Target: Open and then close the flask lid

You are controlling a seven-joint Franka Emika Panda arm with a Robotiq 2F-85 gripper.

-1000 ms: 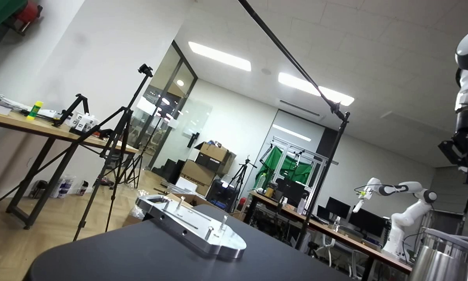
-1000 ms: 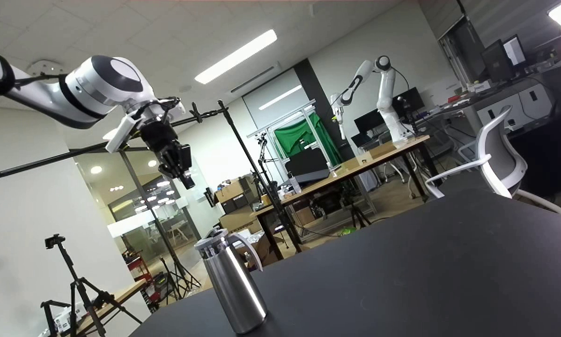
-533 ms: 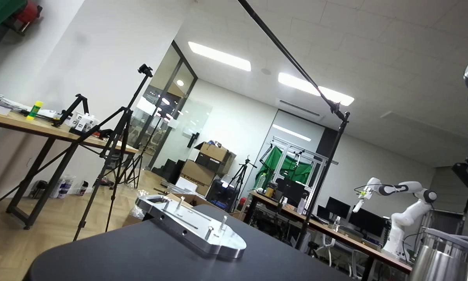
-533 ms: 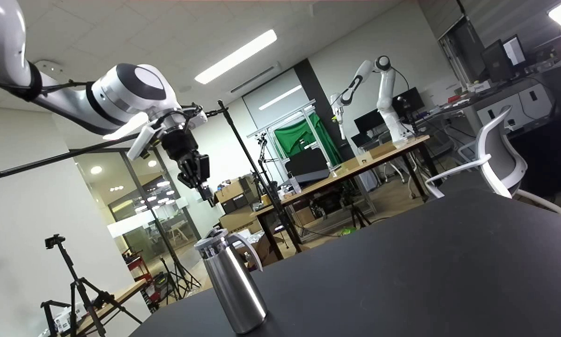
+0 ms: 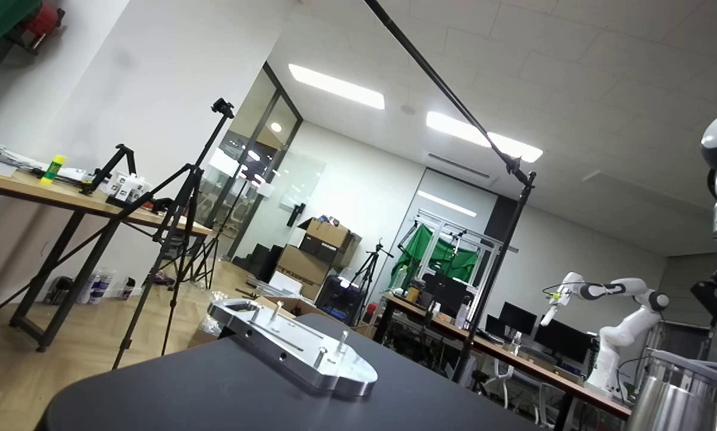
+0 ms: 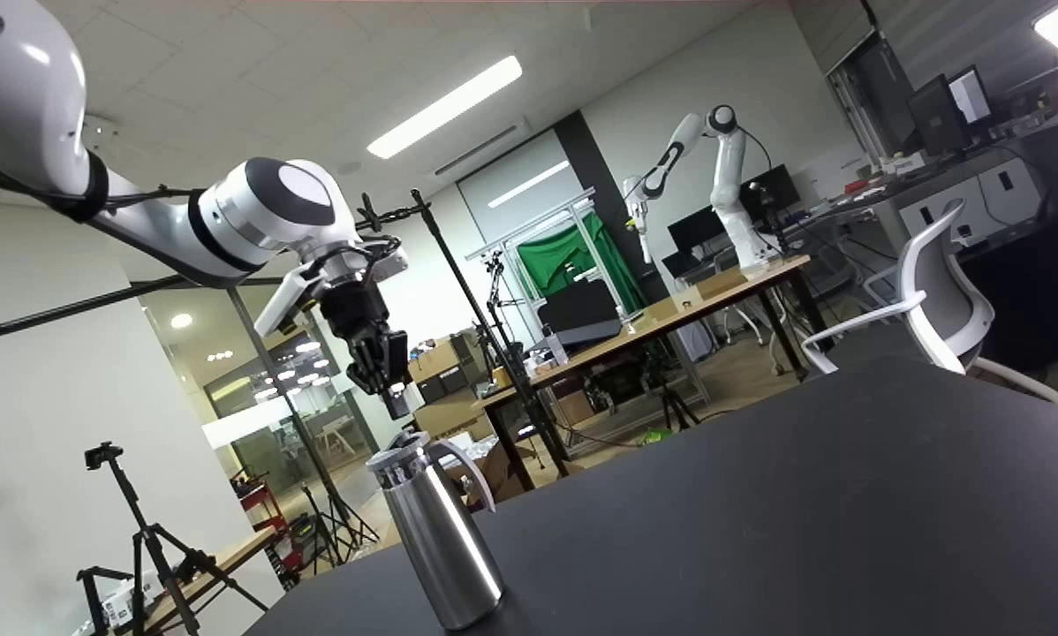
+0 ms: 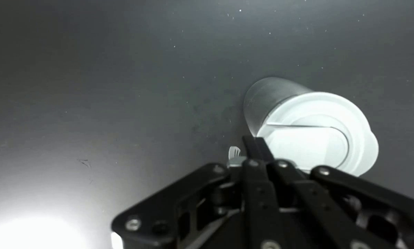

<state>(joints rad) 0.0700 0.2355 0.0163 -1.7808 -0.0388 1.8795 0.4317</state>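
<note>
The flask is a tall steel jug [image 6: 445,539] standing upright on the dark table. It has a pale grey lid [image 6: 398,454] and a curved handle [image 6: 472,473]. In an exterior view the flask [image 5: 678,395] is cut off at the lower right. In the wrist view its round lid [image 7: 307,141] shows an oval flap inside the rim. My gripper [image 6: 396,408] hangs just above the lid, apart from it. In the wrist view my gripper's fingertips [image 7: 257,140] are together with nothing between them, and they hide the lid's near-left edge and most of the handle.
A metal plate with upright pegs [image 5: 298,347] lies on the dark table [image 5: 215,389]. A tripod [image 5: 185,209] stands beyond the table. A white office chair [image 6: 926,291] stands past the table's far edge [image 6: 847,371].
The arm has come down, bringing my gripper lower and closer to the flask lid. The gripper stays shut. The flask has not moved.
</note>
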